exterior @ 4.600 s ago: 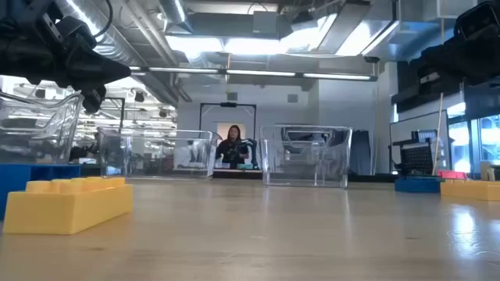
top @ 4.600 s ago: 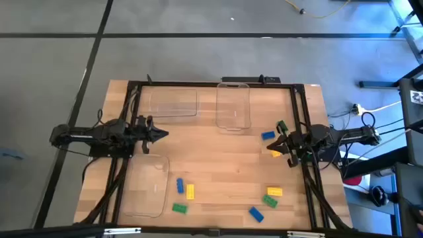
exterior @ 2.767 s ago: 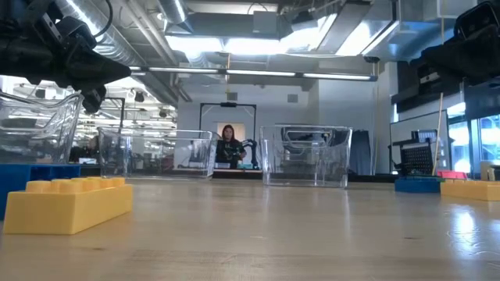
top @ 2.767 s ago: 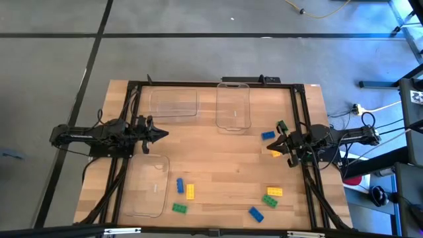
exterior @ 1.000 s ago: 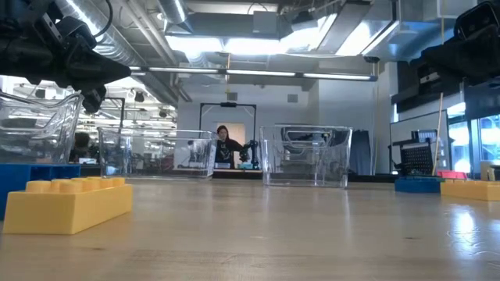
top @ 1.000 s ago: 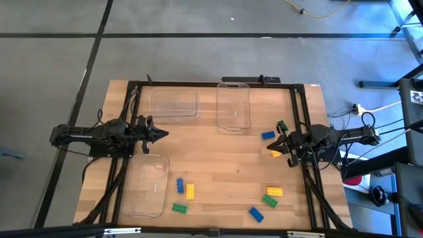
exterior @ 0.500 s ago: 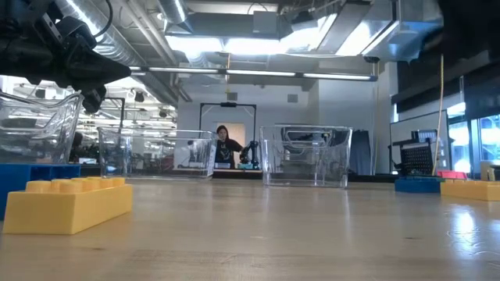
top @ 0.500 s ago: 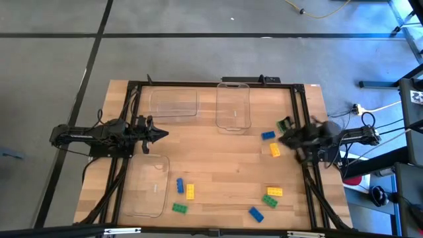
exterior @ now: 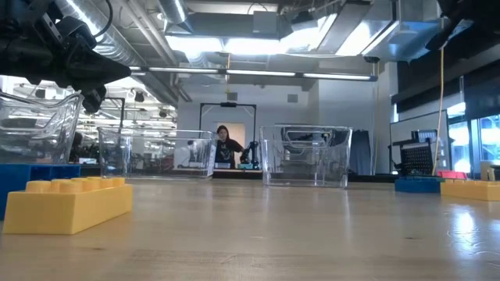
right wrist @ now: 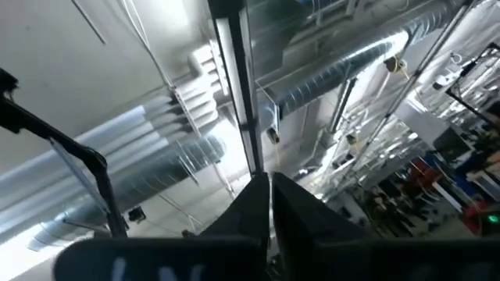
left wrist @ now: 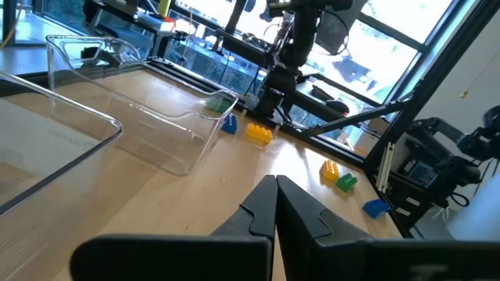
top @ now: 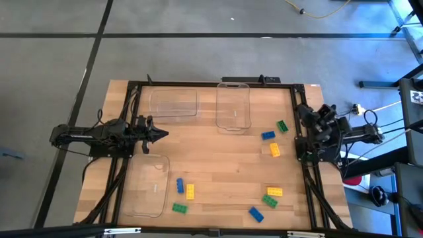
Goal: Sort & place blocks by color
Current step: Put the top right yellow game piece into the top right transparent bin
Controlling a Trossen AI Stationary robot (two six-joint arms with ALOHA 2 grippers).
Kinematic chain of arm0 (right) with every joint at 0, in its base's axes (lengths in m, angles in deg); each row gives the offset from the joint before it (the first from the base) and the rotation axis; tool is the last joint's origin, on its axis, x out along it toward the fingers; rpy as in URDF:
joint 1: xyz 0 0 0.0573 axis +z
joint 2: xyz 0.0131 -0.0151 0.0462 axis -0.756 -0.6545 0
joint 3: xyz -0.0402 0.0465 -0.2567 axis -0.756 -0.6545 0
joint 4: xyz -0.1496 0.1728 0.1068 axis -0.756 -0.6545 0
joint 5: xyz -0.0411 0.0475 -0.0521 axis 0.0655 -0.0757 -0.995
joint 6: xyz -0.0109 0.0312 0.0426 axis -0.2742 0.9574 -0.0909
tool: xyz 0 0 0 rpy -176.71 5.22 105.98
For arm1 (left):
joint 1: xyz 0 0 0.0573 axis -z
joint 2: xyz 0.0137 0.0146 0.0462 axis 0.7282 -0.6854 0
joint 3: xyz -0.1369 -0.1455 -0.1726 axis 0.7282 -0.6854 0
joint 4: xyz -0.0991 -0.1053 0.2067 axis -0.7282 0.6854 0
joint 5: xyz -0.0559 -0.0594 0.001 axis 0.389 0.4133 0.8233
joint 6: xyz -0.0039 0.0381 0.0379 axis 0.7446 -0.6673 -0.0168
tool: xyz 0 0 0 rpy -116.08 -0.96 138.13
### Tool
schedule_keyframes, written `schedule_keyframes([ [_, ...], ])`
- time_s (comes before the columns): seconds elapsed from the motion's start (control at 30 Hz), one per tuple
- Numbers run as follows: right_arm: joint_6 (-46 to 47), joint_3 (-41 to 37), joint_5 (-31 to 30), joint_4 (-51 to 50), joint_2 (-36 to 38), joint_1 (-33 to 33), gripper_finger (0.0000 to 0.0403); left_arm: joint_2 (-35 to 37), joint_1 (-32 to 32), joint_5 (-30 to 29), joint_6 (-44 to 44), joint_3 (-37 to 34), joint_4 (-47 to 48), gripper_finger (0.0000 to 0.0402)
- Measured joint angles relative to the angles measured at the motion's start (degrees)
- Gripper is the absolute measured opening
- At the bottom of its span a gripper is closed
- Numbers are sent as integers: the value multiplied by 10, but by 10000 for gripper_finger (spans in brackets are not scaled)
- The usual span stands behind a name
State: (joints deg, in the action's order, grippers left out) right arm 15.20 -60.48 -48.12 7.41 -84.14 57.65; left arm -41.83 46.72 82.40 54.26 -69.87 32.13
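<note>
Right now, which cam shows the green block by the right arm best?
High view: the green block lies fully visible beside the blue block, clear of the right gripper. Left wrist view shows it only partly, behind a clear tray. Low and right wrist views miss it.

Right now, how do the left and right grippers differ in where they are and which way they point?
The left gripper lies level over the table's left side, aimed toward the middle; the right gripper is pulled back to the table's right edge. The left wrist view looks across the tabletop at the blocks; the right wrist view looks up at ceiling ducts, so that gripper is tilted upward. Both have their fingers shut and hold nothing.
</note>
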Motion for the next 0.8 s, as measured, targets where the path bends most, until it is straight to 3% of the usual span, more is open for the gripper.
schedule_keyframes([
  [0.2, 13, 128, -25, -141, -149, 0, 22, 0, 0, 0, 0, 0, 0, 0],
  [0.33, 52, 229, -72, -380, -213, 0, 22, 0, 0, 0, 0, 0, 0, 0],
  [0.47, 221, 315, -82, -641, -261, 0, 38, 0, 0, 0, 0, 0, 0, 0],
  [0.6, 359, 377, -11, -820, -314, 0, 89, 0, 0, 0, 0, 0, 0, 0],
  [0.8, 485, 419, 148, -956, -407, 0, 168, 0, 0, 0, 0, 0, 0, 0],
])
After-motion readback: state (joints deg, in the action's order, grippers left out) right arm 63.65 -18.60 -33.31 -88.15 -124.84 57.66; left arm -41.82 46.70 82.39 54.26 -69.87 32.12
